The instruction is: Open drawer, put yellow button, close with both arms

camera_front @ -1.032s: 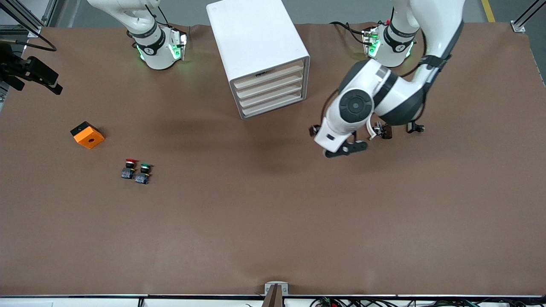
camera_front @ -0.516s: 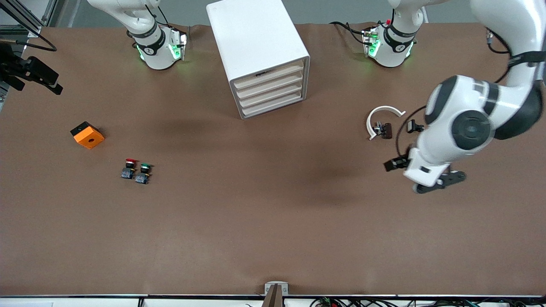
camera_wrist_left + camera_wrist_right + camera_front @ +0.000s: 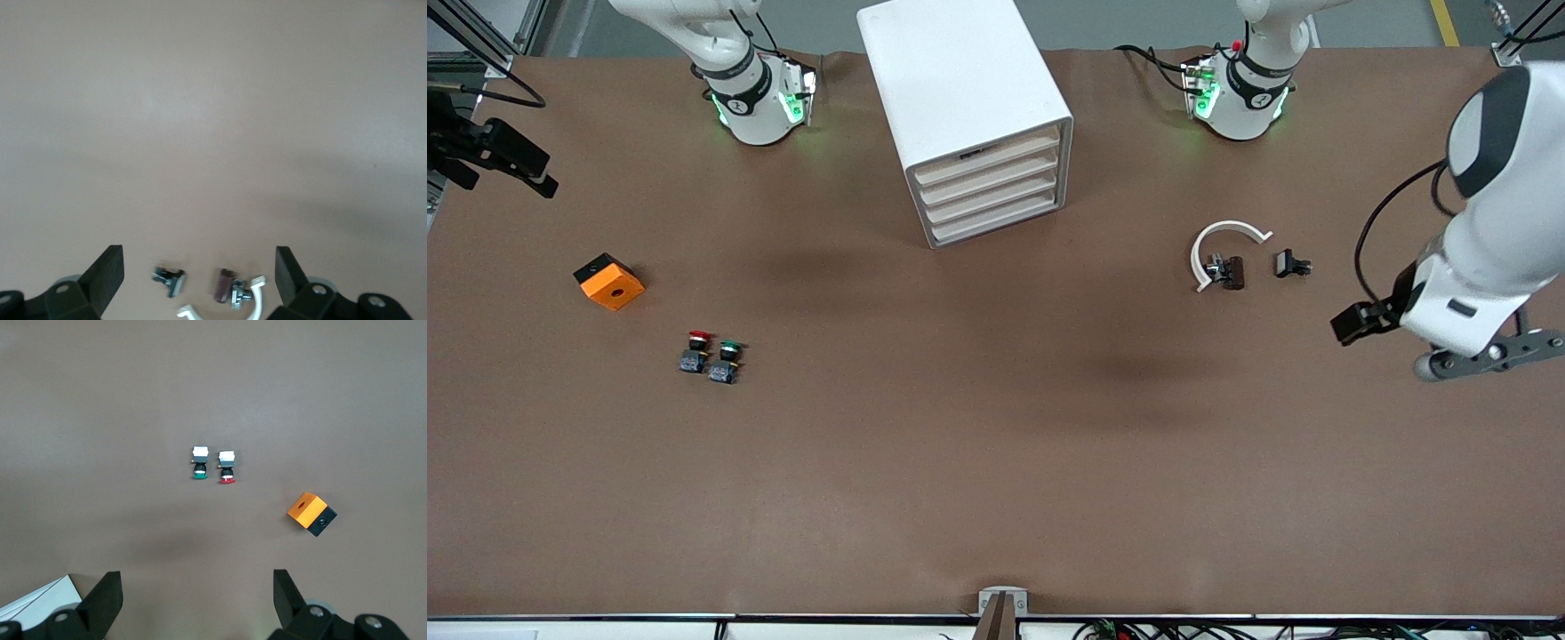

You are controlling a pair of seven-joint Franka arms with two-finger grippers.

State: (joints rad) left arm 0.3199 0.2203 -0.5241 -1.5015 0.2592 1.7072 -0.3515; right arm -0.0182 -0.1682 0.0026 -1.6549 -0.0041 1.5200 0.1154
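Starting at the right arm's end, we see an orange box [image 3: 609, 282] with a black base. Nearer the camera stand a red-capped button [image 3: 696, 349] and a green-capped button [image 3: 727, 360], side by side and almost touching. The orange box is the yellow button, and this is our chief worry: a gripper sent for it could take a wrong cap instead. The right gripper [image 3: 197, 600] hangs high over this part of the table with its jaws apart and empty. Its long drop to the small buttons leaves room for a miss or a knocked-over pair. At the middle of the table's robot edge stands the white cabinet [image 3: 960, 80], with the drawer [image 3: 987, 156], the topmost of four, shut flush. The cabinet sits at a skew, so we judge a one-sided pull may slide or turn it rather than open it. Toward the left arm's end lie a white curved piece [image 3: 1221, 233] and two small dark parts [image 3: 1232, 271]. The left gripper [image 3: 199, 263] hovers near them, jaws wide and empty, well away from the drawer. The table [image 3: 996, 462] is covered in plain brown matting. Around it we see grey floor, metal frame posts, and cables along the near edge.
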